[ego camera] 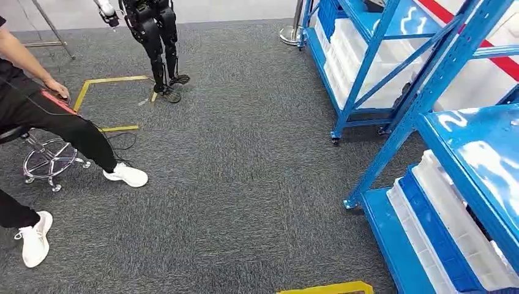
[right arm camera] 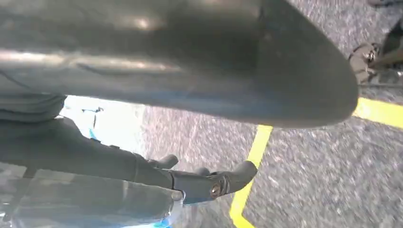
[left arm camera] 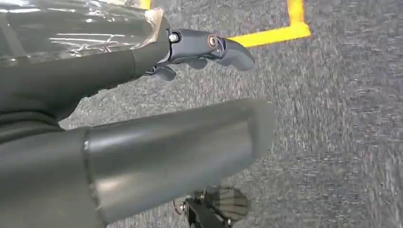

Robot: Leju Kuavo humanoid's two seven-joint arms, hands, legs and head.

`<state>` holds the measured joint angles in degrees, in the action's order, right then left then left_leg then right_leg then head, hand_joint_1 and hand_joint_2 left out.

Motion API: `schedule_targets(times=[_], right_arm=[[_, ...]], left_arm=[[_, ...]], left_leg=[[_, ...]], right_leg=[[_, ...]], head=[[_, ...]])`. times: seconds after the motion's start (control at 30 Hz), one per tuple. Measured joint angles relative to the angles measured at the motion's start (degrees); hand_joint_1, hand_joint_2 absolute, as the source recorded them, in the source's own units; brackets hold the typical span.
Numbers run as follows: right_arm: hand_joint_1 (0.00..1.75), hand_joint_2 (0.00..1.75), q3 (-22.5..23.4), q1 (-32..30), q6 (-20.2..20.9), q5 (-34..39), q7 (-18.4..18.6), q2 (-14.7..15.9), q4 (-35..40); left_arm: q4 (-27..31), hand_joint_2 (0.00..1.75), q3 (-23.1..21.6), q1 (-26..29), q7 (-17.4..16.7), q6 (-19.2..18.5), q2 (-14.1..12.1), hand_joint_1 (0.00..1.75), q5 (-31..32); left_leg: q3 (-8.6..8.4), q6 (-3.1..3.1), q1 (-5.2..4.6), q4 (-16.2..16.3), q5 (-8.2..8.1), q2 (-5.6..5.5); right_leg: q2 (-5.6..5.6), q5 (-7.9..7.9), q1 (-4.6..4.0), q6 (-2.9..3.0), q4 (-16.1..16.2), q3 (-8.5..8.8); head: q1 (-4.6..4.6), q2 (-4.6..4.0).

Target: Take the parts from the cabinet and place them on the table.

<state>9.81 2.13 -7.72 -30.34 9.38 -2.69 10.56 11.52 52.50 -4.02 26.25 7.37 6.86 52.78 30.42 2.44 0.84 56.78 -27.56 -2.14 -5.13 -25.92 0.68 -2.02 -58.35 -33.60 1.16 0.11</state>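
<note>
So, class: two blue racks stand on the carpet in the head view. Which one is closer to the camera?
The rack at the lower right, cut off by the picture's edge, with white and blue bins on its bottom shelf. The other rack stands farther back, near the top.

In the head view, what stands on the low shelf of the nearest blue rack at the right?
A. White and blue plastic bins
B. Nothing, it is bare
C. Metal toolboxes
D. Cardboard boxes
A. On the low shelf of the blue rack, white bins and a blue bin stand stacked on top of one another.
</note>
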Motion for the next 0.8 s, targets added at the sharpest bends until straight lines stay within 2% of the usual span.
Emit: schedule_targets(times=[0.03, 0.07, 0.1, 0.13, 0.17, 0.2, 0.23, 0.27, 0.3, 0.33, 0.37, 0.4, 0.47, 0.5, 0.53, 0.57, 0.6, 0.63, 0.67, 0.7, 0.73, 0.77, 0.8], right_arm=[[0.0, 0.0, 0.0, 0.1, 0.0, 0.0, 0.0, -0.1, 0.0], [0.0, 0.0, 0.0, 0.2, 0.0, 0.0, 0.0, -0.1, 0.0], [0.0, 0.0, 0.0, 0.2, 0.0, 0.1, 0.0, -0.2, 0.0], [0.0, 0.0, 0.0, 0.2, 0.0, 0.1, 0.0, -0.2, 0.0], [0.0, 0.0, 0.0, 0.1, 0.0, 0.1, 0.0, -0.3, 0.0], [0.0, 0.0, 0.0, 0.0, 0.0, 0.2, 0.0, -0.3, 0.0], [0.0, 0.0, 0.0, -0.1, 0.0, 0.2, 0.0, -0.2, 0.0], [0.0, 0.0, 0.0, -0.2, 0.0, 0.2, 0.0, -0.2, 0.0], [0.0, 0.0, 0.1, -0.1, 0.0, 0.2, 0.0, -0.2, 0.0], [0.0, 0.0, 0.0, 0.2, 0.0, 0.2, 0.0, -0.4, 0.0], [0.0, 0.0, 0.1, 0.2, 0.0, 0.3, -0.1, -0.3, 0.0], [0.0, 0.0, 0.1, 0.1, 0.0, 0.3, -0.1, -0.3, 0.0], [0.0, 0.0, 0.1, 0.1, 0.0, 0.3, -0.2, -0.3, 0.0], [0.0, 0.0, 0.1, 0.1, 0.0, 0.3, -0.2, -0.3, 0.0], [0.0, 0.0, 0.1, 0.2, 0.0, 0.3, -0.2, -0.3, 0.0], [0.0, 0.0, 0.2, 0.2, 0.0, 0.3, -0.1, -0.1, 0.0], [0.0, 0.0, 0.2, 0.1, 0.0, 0.3, -0.2, -0.1, 0.0], [0.0, 0.0, 0.2, 0.2, 0.0, 0.3, -0.2, 0.0, 0.0], [0.0, 0.0, 0.2, 0.1, 0.0, 0.3, -0.2, 0.0, 0.0], [0.0, 0.0, 0.2, 0.1, 0.1, 0.3, -0.1, 0.0, 0.0], [0.0, 0.0, 0.2, 0.0, 0.1, 0.3, -0.1, 0.1, 0.0], [0.0, 0.0, 0.2, 0.1, 0.1, 0.3, 0.0, 0.1, 0.0], [0.0, 0.0, 0.3, 0.1, 0.2, 0.3, 0.0, 0.1, 0.0]], left_arm=[[0.0, 0.0, 0.0, 0.1, 0.0, 0.0, -0.1, 0.0, 0.0], [0.0, 0.0, 0.0, 0.1, 0.1, 0.0, -0.1, 0.0, 0.0], [0.0, 0.0, 0.0, 0.2, 0.1, 0.0, -0.1, 0.0, 0.1], [0.0, 0.0, 0.0, 0.2, 0.1, 0.0, -0.1, 0.0, 0.1], [0.0, 0.0, 0.0, 0.1, 0.1, 0.0, -0.1, 0.0, 0.1], [0.0, 0.0, 0.0, 0.2, 0.0, 0.0, -0.1, 0.0, 0.1], [0.0, 0.0, 0.0, 0.1, 0.0, 0.0, -0.1, 0.0, 0.1], [0.0, 0.0, 0.0, 0.1, 0.0, 0.0, 0.0, 0.0, 0.2], [0.0, 0.0, 0.0, 0.1, 0.0, 0.0, 0.0, 0.0, 0.2], [0.0, 0.0, 0.0, 0.1, 0.0, 0.0, -0.2, 0.0, 0.2], [0.0, 0.0, 0.0, 0.2, -0.1, 0.0, -0.2, 0.0, 0.2], [0.0, 0.0, 0.0, 0.1, -0.1, 0.0, -0.2, 0.0, 0.2], [0.0, 0.0, 0.0, -0.2, -0.1, -0.1, -0.1, 0.0, 0.3], [0.0, 0.0, 0.0, -0.3, -0.1, -0.2, 0.0, 0.0, 0.3], [0.0, 0.0, 0.0, -0.3, -0.1, -0.2, -0.1, 0.0, 0.3], [0.0, 0.0, 0.0, -0.3, -0.1, -0.2, 0.0, 0.0, 0.3], [-0.1, 0.0, 0.0, -0.1, -0.1, -0.2, 0.1, 0.0, 0.5], [-0.1, 0.0, 0.0, 0.1, -0.1, -0.2, 0.1, 0.0, 0.5], [-0.1, 0.0, 0.0, 0.2, -0.1, -0.2, 0.1, 0.0, 0.5], [-0.1, 0.0, 0.0, 0.2, -0.1, -0.2, 0.1, 0.0, 0.5], [-0.1, 0.0, 0.0, 0.1, -0.3, -0.2, 0.1, 0.0, 0.5], [-0.1, 0.0, 0.0, 0.1, -0.4, -0.2, 0.1, 0.0, 0.6], [-0.1, 0.0, 0.0, 0.1, -0.4, -0.2, 0.1, 0.0, 0.6]], left_leg=[[-0.07, 0.43, -0.09, -0.2, 0.07, 0.53], [0.03, 0.51, -0.15, -0.2, 0.11, 1.45], [0.13, 0.53, -0.25, -0.2, 0.1, 2.43], [0.3, 0.52, -0.33, -0.2, 0.11, 3.36], [0.37, 0.51, -0.33, -0.2, 0.11, 4.13], [0.42, 0.47, -0.32, -0.2, 0.1, 5.03], [0.39, 0.39, -0.3, -0.2, 0.09, 5.74], [0.32, 0.16, -0.25, -0.2, 0.01, 6.37], [0.1, -0.16, -0.25, -0.1, -0.08, 6.94], [-0.05, -0.77, -0.83, 0.2, -0.41, 7.45], [-0.39, -1.3, -0.84, 0.2, -0.7, 8.07], [-0.67, -1.63, -0.82, 0.2, -0.78, 8.59], [-1.2, -2.3, -0.45, 0.0, -0.9, 9.85], [-1.09, -2.79, 0.13, 0.5, -1.46, 9.28], [-0.46, -2.93, 0.27, 2.3, -3.16, 6.33], [1.06, -2.97, 0.36, 6.0, -5.7, 4.1], [3.35, -3.05, 0.36, 11.0, -8.32, 2.82], [5.65, -3.11, 0.35, 15.7, -10.18, 2.3], [7.24, -3.1, 0.35, 18.5, -10.53, 2.11], [7.36, -2.95, 0.35, 18.2, -9.39, 2.04], [6.43, -2.74, 0.35, 15.6, -7.14, 1.95], [4.42, -2.5, 0.35, 10.9, -4.1, 1.6], [2.13, -2.26, 0.4, 5.6, -1.29, 0.37]], right_leg=[[2.6, -1.53, -0.19, 0.23, -2.2, -1.34], [3.65, -3.67, -0.07, 0.51, -6.0, -3.43], [4.1, -5.89, 0.09, 0.6, -11.0, -5.86], [4.27, -7.48, 0.24, 0.43, -15.4, -7.92], [4.34, -7.89, 0.32, -0.05, -17.5, -8.68], [4.5, -7.23, 0.54, -0.69, -16.2, -7.73], [4.86, -5.8, 0.75, -1.46, -12.3, -5.26], [5.74, -4.17, 1.08, -2.13, -6.9, -2.11], [7.62, -2.85, 1.29, -2.56, -1.5, 1.19], [11.04, -2.33, 1.16, -2.0, 0.9, 2.37], [10.49, -1.77, 0.77, -1.36, 1.0, 2.64], [9.74, -1.88, 0.67, -0.78, 0.8, 2.11], [8.59, -1.85, 0.29, 0.05, 0.8, 1.96], [7.58, -1.43, 1.46, 0.82, 1.2, 2.71], [7.07, -1.34, 1.17, 1.06, 1.2, 2.65], [6.57, -1.16, 1.03, 1.7, 1.1, 2.55], [5.83, -1.06, 0.83, 1.88, 1.1, 2.46], [4.94, -1.07, 0.55, 1.94, 1.1, 2.35], [4.01, -1.07, 0.32, 1.94, 1.1, 2.38], [3.23, -1.07, 0.19, 1.93, 1.1, 2.49], [2.44, -1.08, 0.15, 1.93, 1.0, 2.59], [1.54, -1.09, 0.15, 1.91, 0.9, 2.75], [0.78, -1.1, 0.17, 1.89, 0.9, 2.85]], head=[[0.2, 0.0], [0.31, 0.0], [0.31, 0.0], [0.28, 0.0], [0.31, 0.0], [0.33, 0.0], [0.31, 0.0], [0.31, 0.0], [0.33, 0.0], [0.35, 0.0], [0.09, 0.0], [-0.15, 0.0], [-0.04, 0.0], [-0.04, 0.0], [-0.15, 0.0], [-0.24, 0.0], [-0.22, 0.0], [-0.22, 0.0], [-0.24, 0.0], [-0.2, 0.0], [-0.22, 0.0], [-0.22, 0.0], [-0.22, 0.0]])
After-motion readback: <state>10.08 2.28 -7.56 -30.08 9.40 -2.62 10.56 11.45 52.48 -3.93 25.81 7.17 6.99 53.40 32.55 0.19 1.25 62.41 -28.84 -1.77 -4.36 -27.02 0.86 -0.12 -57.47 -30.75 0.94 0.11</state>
